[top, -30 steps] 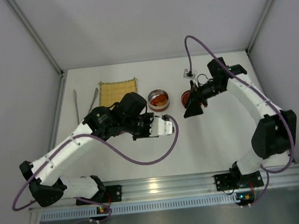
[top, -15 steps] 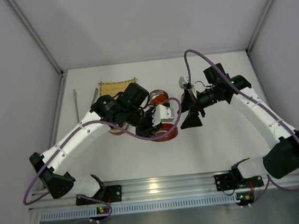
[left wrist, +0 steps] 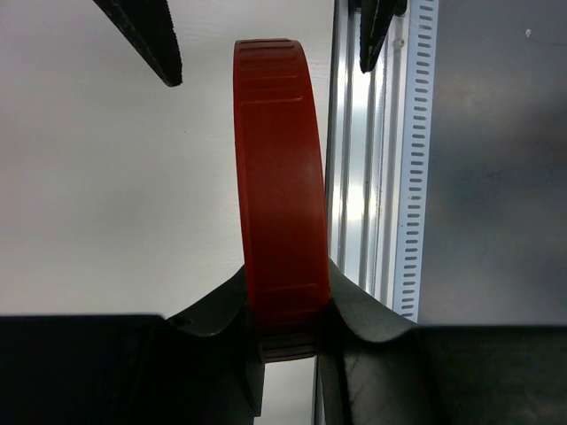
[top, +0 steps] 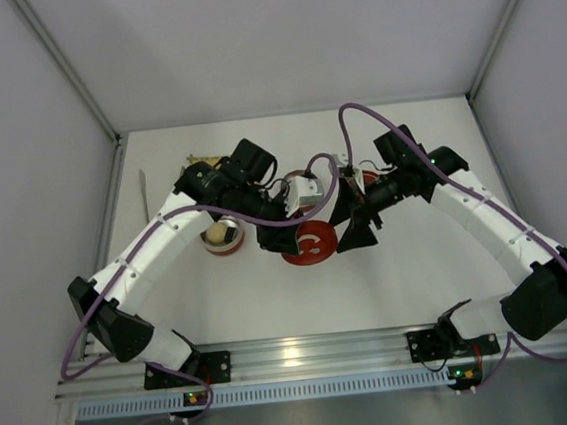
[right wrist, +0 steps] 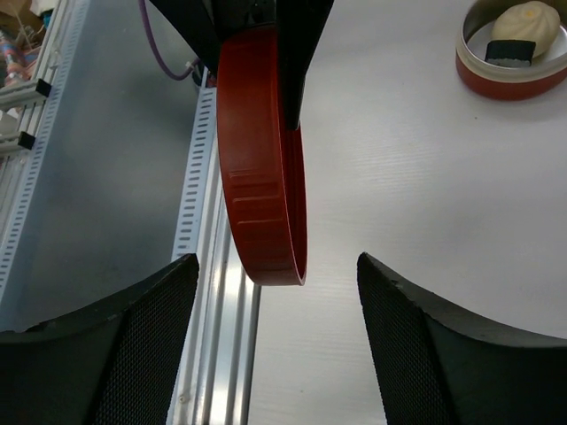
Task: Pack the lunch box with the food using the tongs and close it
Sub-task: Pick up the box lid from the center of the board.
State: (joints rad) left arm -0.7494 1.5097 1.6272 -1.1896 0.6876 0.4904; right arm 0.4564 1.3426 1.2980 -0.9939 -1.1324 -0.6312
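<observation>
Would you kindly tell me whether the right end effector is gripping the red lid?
No: the right end effector has its fingers open on either side of the red lid, with visible gaps.

This is looking like a robotics lab test cell: a white table (top: 421, 280) is sitting boxed in by plain grey panels (top: 277, 42) on three sides, with metal struts (top: 64, 68) running up the corners. Two white robot arms, the left arm (top: 156, 245) and the right arm (top: 495, 222), are standing bolted to an aluminium rail (top: 307, 351) along the table's near edge. Purple cables (top: 354, 106) are looping off them, and small status lights (top: 191, 396) are glowing on a slotted strip (top: 311, 389) below the rail.
</observation>
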